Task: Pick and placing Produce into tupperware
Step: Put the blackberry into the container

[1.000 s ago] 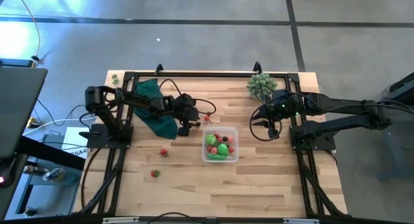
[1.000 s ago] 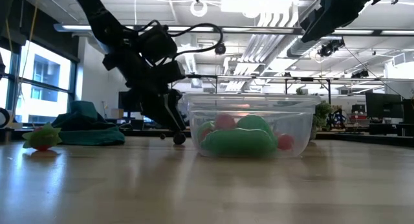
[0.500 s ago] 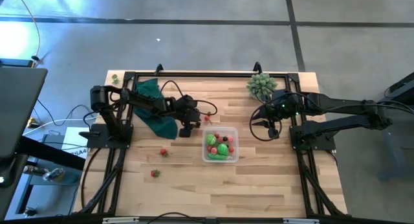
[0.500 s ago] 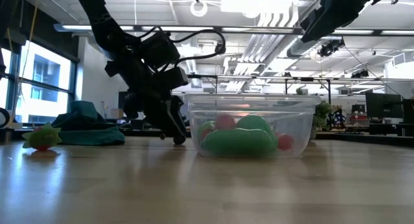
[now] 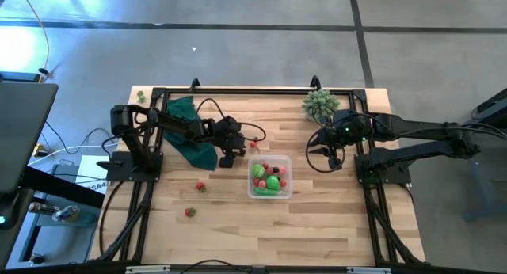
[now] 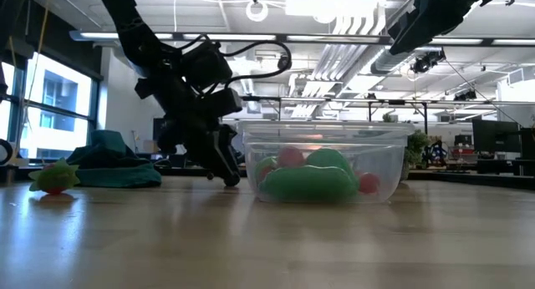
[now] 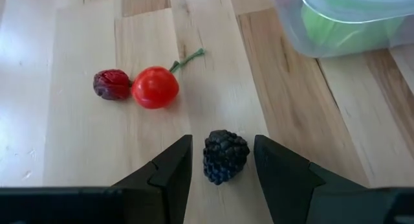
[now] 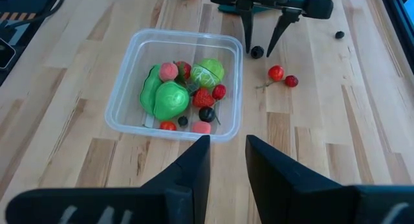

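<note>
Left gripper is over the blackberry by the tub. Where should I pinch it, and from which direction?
Pinch the blackberry across its bumpy middle, coming straight down. It lies alone on the wood, and the left gripper already has an open finger on each side. The cherry and tupperware stand clear of it.

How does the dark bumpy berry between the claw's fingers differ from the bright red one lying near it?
The blackberry is black, knobbly and stemless; the red cherry is smooth, glossy and has a thin green stem. The blackberry sits between the left gripper fingers; the cherry lies clear of them, against a dark red berry. Both lie on the table, outside the tupperware.
</note>
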`<state>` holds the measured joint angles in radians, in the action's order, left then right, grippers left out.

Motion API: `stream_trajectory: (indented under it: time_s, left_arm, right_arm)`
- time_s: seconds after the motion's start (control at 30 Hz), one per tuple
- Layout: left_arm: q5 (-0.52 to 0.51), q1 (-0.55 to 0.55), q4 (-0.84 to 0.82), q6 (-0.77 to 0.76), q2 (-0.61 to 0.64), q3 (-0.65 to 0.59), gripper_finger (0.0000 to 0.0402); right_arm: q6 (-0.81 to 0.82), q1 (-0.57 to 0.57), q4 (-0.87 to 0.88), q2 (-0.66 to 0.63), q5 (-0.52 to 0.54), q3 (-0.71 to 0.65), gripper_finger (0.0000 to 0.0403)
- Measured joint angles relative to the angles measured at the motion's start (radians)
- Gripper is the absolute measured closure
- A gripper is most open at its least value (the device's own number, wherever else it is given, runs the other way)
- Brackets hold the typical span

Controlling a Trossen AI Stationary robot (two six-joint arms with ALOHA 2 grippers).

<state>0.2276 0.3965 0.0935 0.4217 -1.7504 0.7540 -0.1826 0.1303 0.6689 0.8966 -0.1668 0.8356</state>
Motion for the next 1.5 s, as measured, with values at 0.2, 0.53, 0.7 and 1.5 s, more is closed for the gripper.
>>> stream_trajectory:
  time_s: [0.2, 0.53, 0.7, 1.5]
  left_arm:
    - [-0.002, 0.000, -0.016, 0.003, 0.000, 0.000, 0.0245]
    - [-0.041, -0.018, -0.017, 0.027, 0.000, 0.000, 0.0245]
    - [-0.039, -0.017, -0.015, 0.042, 0.000, 0.000, 0.0245]
    - [-0.026, -0.018, -0.006, 0.042, 0.000, 0.000, 0.0297]
  right_arm:
    - [0.000, 0.000, 0.000, 0.000, 0.000, 0.000, 0.0313]
    - [0.000, 0.000, 0.000, 0.000, 0.000, 0.000, 0.0313]
    - [0.000, 0.000, 0.000, 0.000, 0.000, 0.000, 0.0313]
    - [0.000, 0.000, 0.000, 0.000, 0.000, 0.000, 0.0313]
